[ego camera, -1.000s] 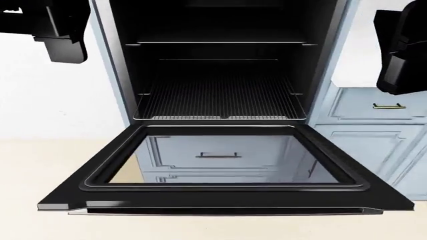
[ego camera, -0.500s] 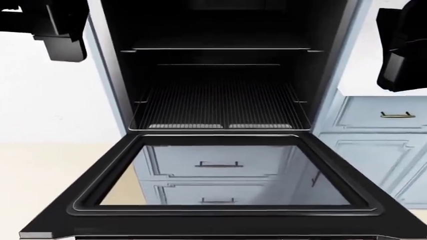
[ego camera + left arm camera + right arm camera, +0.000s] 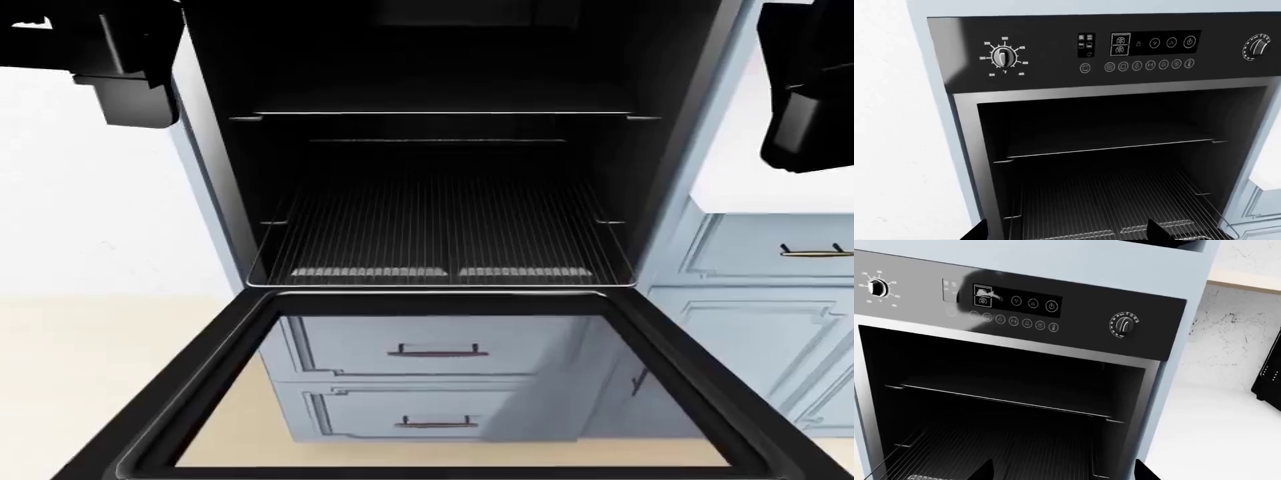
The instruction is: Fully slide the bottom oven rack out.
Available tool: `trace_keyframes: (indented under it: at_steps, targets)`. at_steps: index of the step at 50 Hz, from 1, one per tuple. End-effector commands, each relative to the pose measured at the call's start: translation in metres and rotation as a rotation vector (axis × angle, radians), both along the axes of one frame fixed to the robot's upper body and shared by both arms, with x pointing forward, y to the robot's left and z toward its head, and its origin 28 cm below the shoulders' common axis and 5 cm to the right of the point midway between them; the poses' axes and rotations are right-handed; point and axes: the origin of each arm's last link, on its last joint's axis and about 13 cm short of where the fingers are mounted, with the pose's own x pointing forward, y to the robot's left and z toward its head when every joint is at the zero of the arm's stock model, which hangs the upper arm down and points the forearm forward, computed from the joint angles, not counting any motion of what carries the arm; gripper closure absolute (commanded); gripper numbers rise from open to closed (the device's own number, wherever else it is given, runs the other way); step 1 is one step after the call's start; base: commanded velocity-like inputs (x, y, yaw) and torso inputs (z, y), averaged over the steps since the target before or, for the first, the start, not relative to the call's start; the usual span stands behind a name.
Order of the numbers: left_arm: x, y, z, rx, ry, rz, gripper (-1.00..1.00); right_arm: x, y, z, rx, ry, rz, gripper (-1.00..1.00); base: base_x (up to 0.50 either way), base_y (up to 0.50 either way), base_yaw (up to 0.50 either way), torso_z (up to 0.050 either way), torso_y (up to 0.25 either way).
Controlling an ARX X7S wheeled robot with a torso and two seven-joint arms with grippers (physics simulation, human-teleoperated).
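The bottom oven rack is a wide silver wire rack lying low inside the open oven, its stepped front rail just behind the cavity's front edge. It also shows in the left wrist view and the right wrist view. My left gripper hangs high, left of the oven, and my right gripper high, right of it. Both are well in front of and above the rack, touching nothing. In the wrist views the left gripper and right gripper have fingertips wide apart and empty.
A second wire rack sits on a higher level. The oven door lies folded down flat toward me, between me and the cavity. Pale blue cabinet drawers stand to the right. The control panel is above the cavity.
The head view has moved closer to the oven: the cavity looks larger and the door's front edge has slid out of frame. Both grippers stay raised and open. The rack has not moved.
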Motion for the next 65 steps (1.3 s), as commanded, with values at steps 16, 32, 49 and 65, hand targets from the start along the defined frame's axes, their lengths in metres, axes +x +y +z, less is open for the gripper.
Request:
trace_keyframes:
  at_steps: [16, 32, 49, 65]
  targets:
    - [0.0, 0.0, -0.006, -0.007, 0.024, -0.008, -1.0, -0.005, -0.001, 0.007, 0.0, -0.014, -0.009, -1.0, 0.2, 0.0, 0.0, 0.0, 0.001]
    - [0.006, -0.003, -0.002, -0.013, 0.056, -0.015, -1.0, -0.005, -0.002, 0.01, 0.026, 0.012, 0.012, -1.0, 0.17, 0.0, 0.0, 0.0, 0.0]
    - [0.01, 0.0, 0.0, -0.003, 0.116, 0.014, -1.0, -0.001, -0.004, 0.011, 0.069, 0.113, 0.031, -1.0, 0.0, 0.0, 0.0, 0.0, -0.184]
    - [0.007, -0.002, 0.006, 0.009, 0.106, 0.003, -1.0, 0.004, -0.003, 0.008, 0.057, 0.12, 0.034, -1.0, 0.0, 0.0, 0.0, 0.0, -0.25]
